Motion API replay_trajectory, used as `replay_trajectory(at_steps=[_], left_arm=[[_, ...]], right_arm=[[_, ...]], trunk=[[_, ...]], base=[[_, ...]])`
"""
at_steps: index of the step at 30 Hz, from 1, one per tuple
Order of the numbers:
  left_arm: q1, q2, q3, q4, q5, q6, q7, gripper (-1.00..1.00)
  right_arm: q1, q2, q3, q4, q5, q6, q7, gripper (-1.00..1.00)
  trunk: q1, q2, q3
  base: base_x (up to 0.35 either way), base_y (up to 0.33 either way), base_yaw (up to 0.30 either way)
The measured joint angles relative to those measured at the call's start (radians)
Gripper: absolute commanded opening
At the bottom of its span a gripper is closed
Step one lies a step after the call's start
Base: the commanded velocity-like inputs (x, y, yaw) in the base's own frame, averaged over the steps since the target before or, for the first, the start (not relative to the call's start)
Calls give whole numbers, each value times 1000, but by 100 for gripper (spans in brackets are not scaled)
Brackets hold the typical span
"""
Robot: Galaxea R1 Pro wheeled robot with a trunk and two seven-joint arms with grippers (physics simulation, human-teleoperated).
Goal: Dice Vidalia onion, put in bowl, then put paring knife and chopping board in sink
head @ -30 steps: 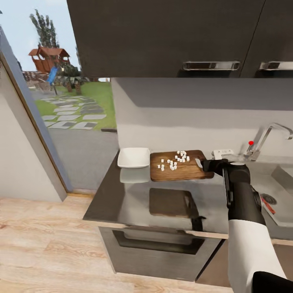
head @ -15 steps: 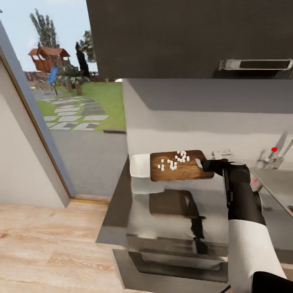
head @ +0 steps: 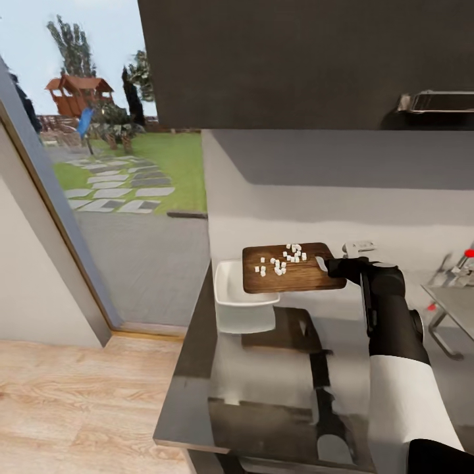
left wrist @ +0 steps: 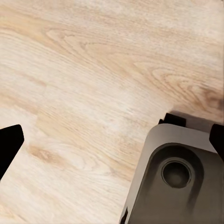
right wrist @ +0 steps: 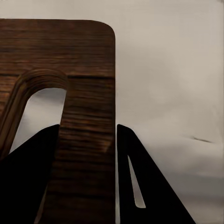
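My right gripper [head: 332, 266] is shut on the handle end of the dark wooden chopping board [head: 293, 271] and holds it level above the countertop [head: 263, 388]. Several white diced onion pieces [head: 283, 258] lie on the board. The white bowl [head: 238, 308] stands on the counter just below the board's left part, partly hidden by it. In the right wrist view the board [right wrist: 84, 93] sits between both dark fingers [right wrist: 140, 177], beside its slot hole. My left gripper [left wrist: 114, 144] is open above the wooden floor [left wrist: 93, 70]. The paring knife is out of view.
The sink's edge [head: 454, 299] and the faucet with its red knob [head: 469, 253] show at the far right. Dark upper cabinets [head: 296, 59] with a bar handle [head: 434, 100] hang overhead. A glass door [head: 99, 145] and wooden floor [head: 79, 395] lie to the left.
The view has moved left along the counter, with the sink sliding toward the right edge. The held board came along and now hangs over the bowl instead of beside it.
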Motion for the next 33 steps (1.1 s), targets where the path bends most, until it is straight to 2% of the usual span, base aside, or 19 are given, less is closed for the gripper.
replay_trajectory(at_steps=[33], left_arm=[[0, 2, 0, 0, 0, -1, 0, 100]], right_arm=[[0, 2, 3, -2, -1, -1, 5, -100]], trunk=[[0, 0, 0]], base=[[6, 1, 0]])
